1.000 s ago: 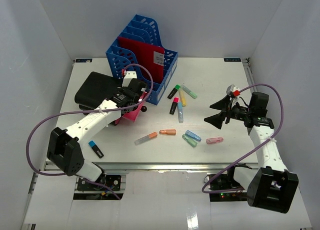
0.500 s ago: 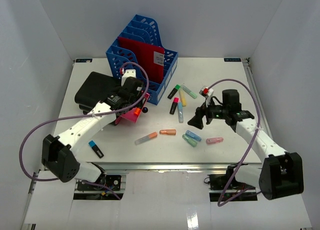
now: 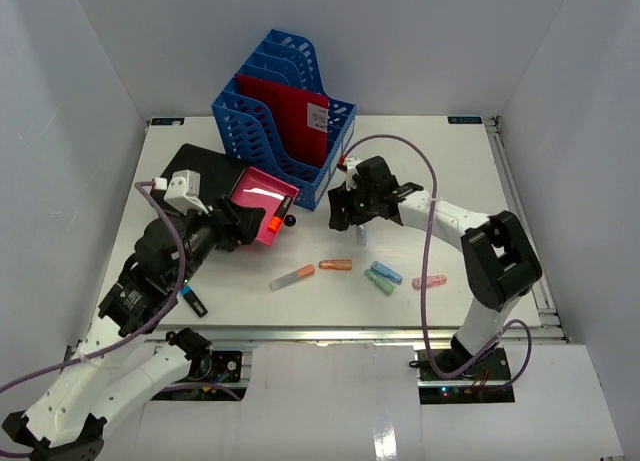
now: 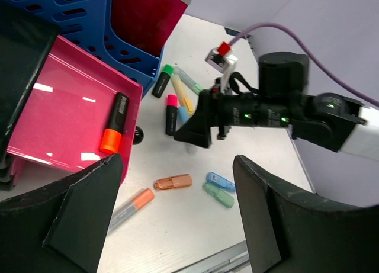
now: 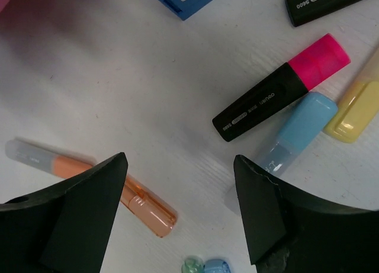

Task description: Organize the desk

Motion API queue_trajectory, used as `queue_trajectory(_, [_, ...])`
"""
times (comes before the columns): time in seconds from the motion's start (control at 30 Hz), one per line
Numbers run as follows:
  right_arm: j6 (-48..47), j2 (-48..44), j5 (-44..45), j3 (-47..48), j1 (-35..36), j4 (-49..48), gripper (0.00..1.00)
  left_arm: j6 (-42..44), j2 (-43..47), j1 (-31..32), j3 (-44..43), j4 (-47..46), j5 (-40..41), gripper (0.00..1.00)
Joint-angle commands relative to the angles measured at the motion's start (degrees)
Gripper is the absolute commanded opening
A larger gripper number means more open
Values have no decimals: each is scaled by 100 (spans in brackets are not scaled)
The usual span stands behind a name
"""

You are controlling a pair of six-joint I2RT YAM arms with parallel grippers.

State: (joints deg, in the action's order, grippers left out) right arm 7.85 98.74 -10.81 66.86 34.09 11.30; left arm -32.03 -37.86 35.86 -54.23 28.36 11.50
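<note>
The white desk (image 3: 450, 171) carries scattered highlighters. My left gripper (image 3: 243, 228) hangs open and empty, just near-left of a pink tray (image 3: 262, 196). In the left wrist view its jaws (image 4: 177, 217) stand wide above an orange cap (image 4: 173, 182) and a grey-orange highlighter (image 4: 131, 205). A black marker with an orange cap (image 4: 113, 124) lies in the pink tray (image 4: 65, 131). My right gripper (image 3: 340, 213) is open, low over the desk beside a pink-capped black highlighter (image 5: 278, 89) and a light blue one (image 5: 293, 134); between its jaws (image 5: 177, 208) is bare desk.
A blue file rack (image 3: 280, 111) holding a red folder (image 3: 290, 116) stands at the back. A black case (image 3: 190, 171) lies left of the tray. Blue (image 3: 386, 272), green (image 3: 378, 282) and pink (image 3: 429, 281) highlighters lie near the front; a blue-black marker (image 3: 195, 303) lies under my left arm.
My left gripper has opened and risen beside the pink tray. My right arm has swung left and down over the highlighters beside the rack.
</note>
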Motion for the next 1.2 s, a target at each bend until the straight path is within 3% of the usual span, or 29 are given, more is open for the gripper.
queue_trajectory(0.0, [706,487,560,538,38,101,73,-450,526,-6,341,126,-77,86])
queue_trajectory(0.6, [1314,1656,2131,1229,106,28,65,-888,919,-8,675,319,-137,86])
queue_trajectory(0.9, [1208,1892,2495,1087,106,46,44,-994,1027,0,732,398,-186,86])
queue_trajectory(1.17, [860,1185,1928,497,97,-293,18,-1209,1184,-8,871,337,-314,86])
